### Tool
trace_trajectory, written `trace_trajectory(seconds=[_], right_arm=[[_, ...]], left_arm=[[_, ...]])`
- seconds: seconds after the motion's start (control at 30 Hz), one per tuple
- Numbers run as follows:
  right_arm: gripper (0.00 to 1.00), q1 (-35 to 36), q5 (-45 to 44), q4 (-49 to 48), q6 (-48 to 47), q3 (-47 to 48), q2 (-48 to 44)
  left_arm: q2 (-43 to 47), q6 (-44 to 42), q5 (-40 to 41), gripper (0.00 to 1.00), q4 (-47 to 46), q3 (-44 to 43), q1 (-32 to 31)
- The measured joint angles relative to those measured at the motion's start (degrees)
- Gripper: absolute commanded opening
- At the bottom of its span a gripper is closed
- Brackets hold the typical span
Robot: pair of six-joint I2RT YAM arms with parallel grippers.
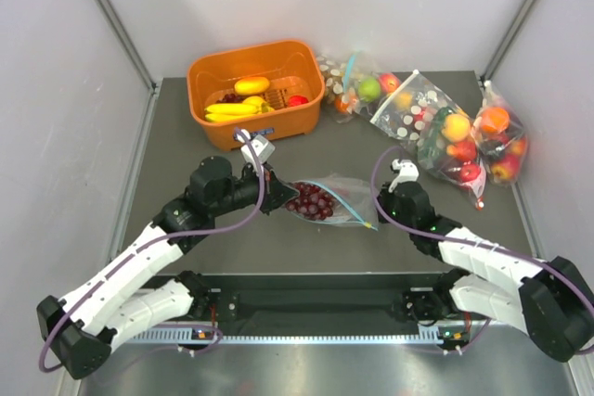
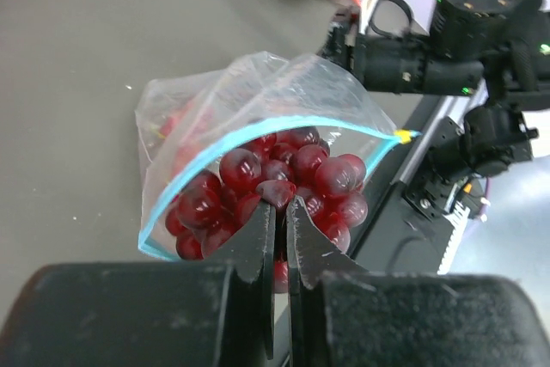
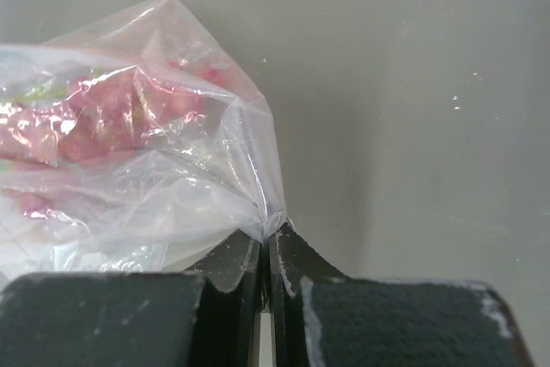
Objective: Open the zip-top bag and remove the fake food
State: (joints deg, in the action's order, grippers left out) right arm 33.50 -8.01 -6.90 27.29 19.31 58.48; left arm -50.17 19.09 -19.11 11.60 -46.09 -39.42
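Ana: Closest to the overhead lens are the two arms' raised elbows, at the near corners. What do the arms stand on?

Ben: On a dark grey table point(image 1: 172, 136), the biggest thing in view. Both arms reach in toward its middle, one from each side.

Ana: Next in size?

Ben: An orange basin point(image 1: 198, 90) at the far side, left of centre. The bananas point(image 1: 232, 110) lie inside it, with an oval yellow fruit point(image 1: 251, 85) and a small red fruit point(image 1: 297, 100) close by. To the right of the basin sit bags of fruit. One is a clear dotted bag point(image 1: 413, 113), and a bag of red and orange fruit point(image 1: 501, 141) lies at the far right edge.

Ana: And the zip-top bag?

Ben: The zip-top bag point(image 1: 339, 199) is held up over the middle of the table, between the two grippers and well apart from the basin. Its teal zip strip point(image 2: 292, 119) bows into an arc, so the mouth gapes toward the left arm.

Ana: What's in it?

Ben: The grapes point(image 2: 284, 174), dark red and glossy, bunched right at the open mouth.

Ana: How do the hands stand?

Ben: The left gripper point(image 2: 282, 204) has its fingers drawn almost together, with the tips against the cluster. Red shows in the slit between them, so it is pinching the grapes. The right gripper point(image 3: 268, 234) is clenched on the bag's far corner, opposite the mouth. A thin fold of plastic is caught between its tips.
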Motion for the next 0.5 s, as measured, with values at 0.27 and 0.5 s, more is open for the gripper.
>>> trace_trajectory(seconds=[0.27, 0.5], right_arm=[[0.0, -1.2, 0.1, -0.5, 0.4, 0.6, 2.2], [0.0, -1.3, 0.6, -0.7, 0.4, 0.6, 2.4]], left_arm=[[2.0, -0.2, -1.0, 0.0, 1.2, -1.2, 0.0], [-0.1, -0.2, -1.0, 0.0, 0.4, -5.7, 0.0]])
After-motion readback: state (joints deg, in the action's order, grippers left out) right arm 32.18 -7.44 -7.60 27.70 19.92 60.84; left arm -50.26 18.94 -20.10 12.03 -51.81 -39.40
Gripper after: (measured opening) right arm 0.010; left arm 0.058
